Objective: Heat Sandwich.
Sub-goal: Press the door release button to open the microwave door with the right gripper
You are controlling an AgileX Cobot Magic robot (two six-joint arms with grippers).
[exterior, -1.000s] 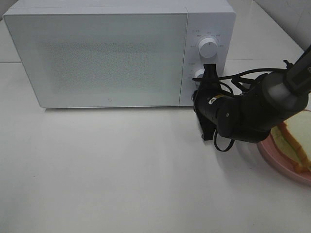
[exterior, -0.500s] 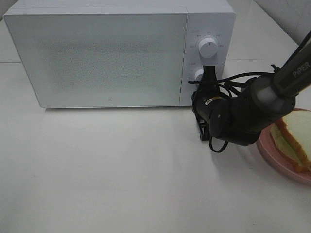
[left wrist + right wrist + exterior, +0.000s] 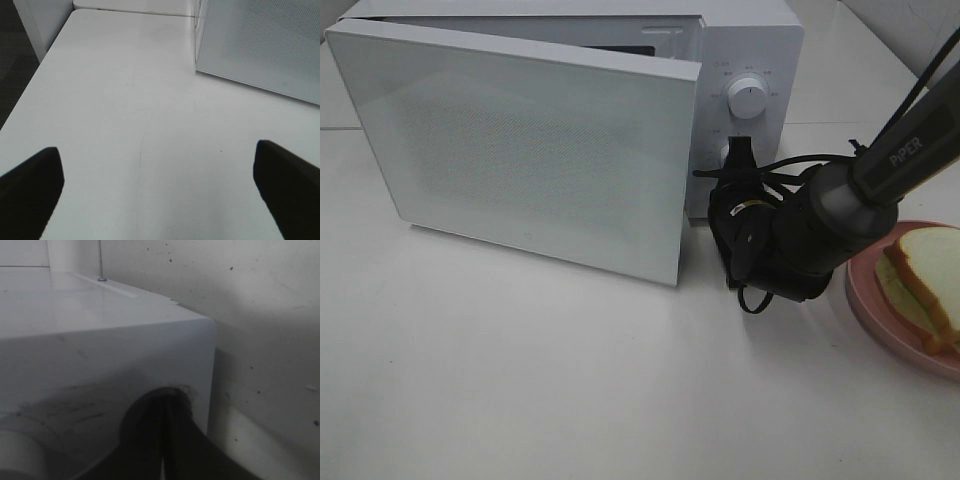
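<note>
Task at an early stage. The microwave (image 3: 750, 60) door (image 3: 520, 150) stood partly open, swung out from its free edge just beside the right gripper (image 3: 737, 152). The sandwich (image 3: 925, 265) lay on its pink plate (image 3: 880, 310) on the table (image 3: 520, 400), behind that gripper and close alongside its arm, not yet lifted. By judgement, opening the door fully, loading the plate, closing up and setting the controls were all left to do. In the wrist view the right gripper (image 3: 162, 440) had its fingers drawn together with only a thin seam between them. It held nothing, and its tips sat at or against the control panel (image 3: 760, 45), by the lower knob (image 3: 727, 153). The left gripper (image 3: 160, 195) was spread wide over bare table, gripping nothing, with the door's lower edge ahead of it.
</note>
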